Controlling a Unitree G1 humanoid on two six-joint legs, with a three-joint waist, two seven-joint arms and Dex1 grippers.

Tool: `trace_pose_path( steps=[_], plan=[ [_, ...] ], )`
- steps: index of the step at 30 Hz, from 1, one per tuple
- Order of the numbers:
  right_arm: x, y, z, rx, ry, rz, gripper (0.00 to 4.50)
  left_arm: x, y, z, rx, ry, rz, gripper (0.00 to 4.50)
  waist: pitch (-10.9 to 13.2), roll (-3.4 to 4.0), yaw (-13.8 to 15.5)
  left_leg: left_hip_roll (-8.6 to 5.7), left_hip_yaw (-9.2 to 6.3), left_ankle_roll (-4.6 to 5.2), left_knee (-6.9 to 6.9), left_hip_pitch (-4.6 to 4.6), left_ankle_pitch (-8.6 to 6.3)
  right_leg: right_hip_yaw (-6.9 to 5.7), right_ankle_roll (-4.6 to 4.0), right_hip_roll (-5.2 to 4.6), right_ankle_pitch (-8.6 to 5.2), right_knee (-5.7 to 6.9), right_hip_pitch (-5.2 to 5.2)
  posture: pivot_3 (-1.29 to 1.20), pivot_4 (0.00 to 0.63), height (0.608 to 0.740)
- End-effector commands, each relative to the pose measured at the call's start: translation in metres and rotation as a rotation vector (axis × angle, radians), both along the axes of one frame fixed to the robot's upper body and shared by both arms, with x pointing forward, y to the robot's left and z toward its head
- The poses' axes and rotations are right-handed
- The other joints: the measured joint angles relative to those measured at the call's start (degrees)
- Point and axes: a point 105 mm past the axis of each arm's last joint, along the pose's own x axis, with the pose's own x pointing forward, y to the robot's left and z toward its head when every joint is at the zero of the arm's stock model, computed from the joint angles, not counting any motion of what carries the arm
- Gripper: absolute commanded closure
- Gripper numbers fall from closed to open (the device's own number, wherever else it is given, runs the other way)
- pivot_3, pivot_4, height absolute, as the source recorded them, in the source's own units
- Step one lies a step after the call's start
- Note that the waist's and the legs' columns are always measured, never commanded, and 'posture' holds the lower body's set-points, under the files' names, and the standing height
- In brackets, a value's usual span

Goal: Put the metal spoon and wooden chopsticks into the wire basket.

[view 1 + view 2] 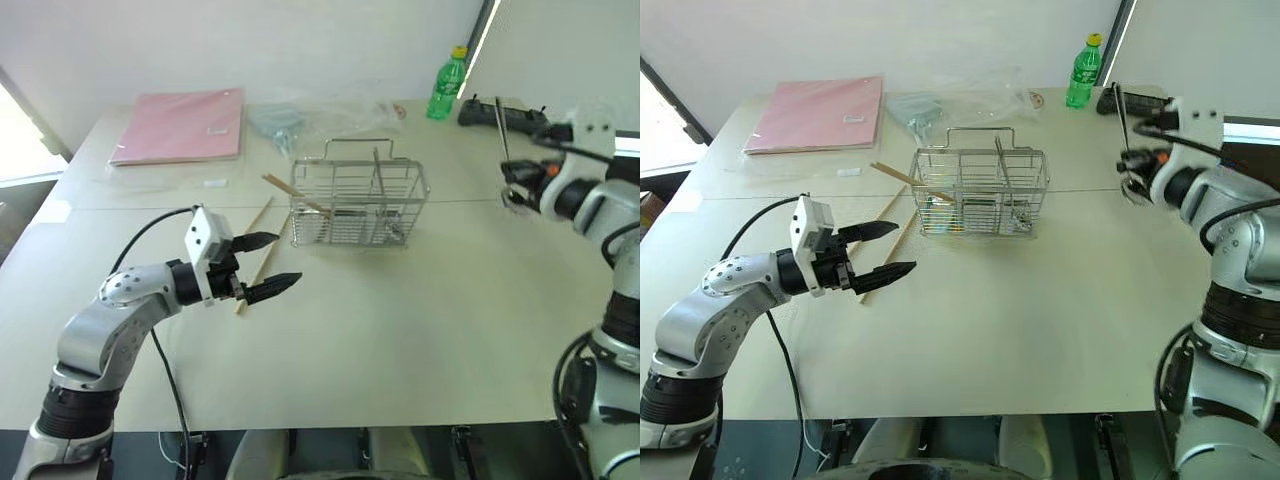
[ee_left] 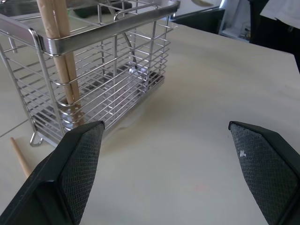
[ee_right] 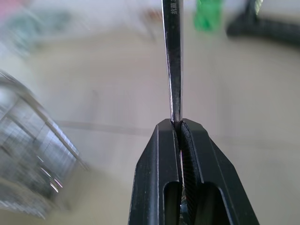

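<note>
Two chopsticks lean in the wire basket (image 1: 359, 205) mid-table; two more lie on the table (image 1: 400, 330) beside it. My right gripper (image 3: 180, 123) clamps the metal spoon (image 3: 172, 56) aloft at the right; my left gripper (image 1: 268, 265) hangs spread, empty.

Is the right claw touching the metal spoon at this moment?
Touching. In the right wrist view the right claw is shut on the metal spoon, whose handle rises straight from between the pinched fingertips with no gap.
</note>
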Motion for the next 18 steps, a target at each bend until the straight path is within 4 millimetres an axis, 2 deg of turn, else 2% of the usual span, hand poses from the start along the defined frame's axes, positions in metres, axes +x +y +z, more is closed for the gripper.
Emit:
trace_pose_path(
  steps=[1,6,9,11,15,18],
  plan=[
    [-0.002,0.032,0.034,0.036,-0.18,0.101,4.48,0.002,0.0,0.013,-0.013,-0.064,0.007,0.0,0.0,0.0,0.0,-0.02,0.0,0.0,0.0,-0.02,0.0,0.01,0.0,-0.02,0.0,-0.01,-0.01,0.0,0.15,0.709],
    [-0.002,0.085,0.038,0.027,-0.287,0.273,4.48,0.004,0.001,0.015,-0.024,-0.077,0.021,0.0,0.0,0.01,-0.1,-0.02,-0.01,0.0,0.0,-0.01,0.0,0.02,0.0,-0.02,0.0,0.03,-0.04,0.0,0.15,0.709],
    [-0.007,0.114,0.033,0.033,-0.324,0.377,4.48,0.005,0.001,0.016,-0.025,-0.079,0.023,0.0,0.0,0.01,-0.4,-0.02,-0.01,-0.01,-0.01,-0.01,0.01,0.02,0.0,-0.01,0.01,0.13,-0.11,0.0,0.15,0.709],
    [-0.008,0.124,0.031,0.012,-0.359,0.4,4.48,0.006,0.001,0.016,-0.024,-0.082,0.024,0.0,0.0,0.02,-0.6,-0.01,-0.05,-0.02,-0.01,0.0,0.01,0.01,0.0,0.0,0.01,0.16,-0.11,0.0,0.15,0.709],
    [-0.003,0.124,0.04,0.037,-0.414,0.37,4.48,0.007,0.002,0.019,-0.025,-0.09,0.028,0.0,0.0,0.01,-1.0,-0.04,-0.05,-0.06,0.01,0.0,0.03,0.04,0.0,-0.01,0.01,0.16,-0.1,0.0,0.15,0.709],
    [0.002,0.126,0.035,0.054,-0.408,0.368,4.48,0.007,0.002,0.018,-0.027,-0.092,0.034,0.0,0.0,0.01,-1.0,-0.03,-0.05,-0.06,0.01,0.04,0.03,0.04,0.0,0.0,0.01,0.22,-0.1,0.0,0.15,0.709]
  ],
)
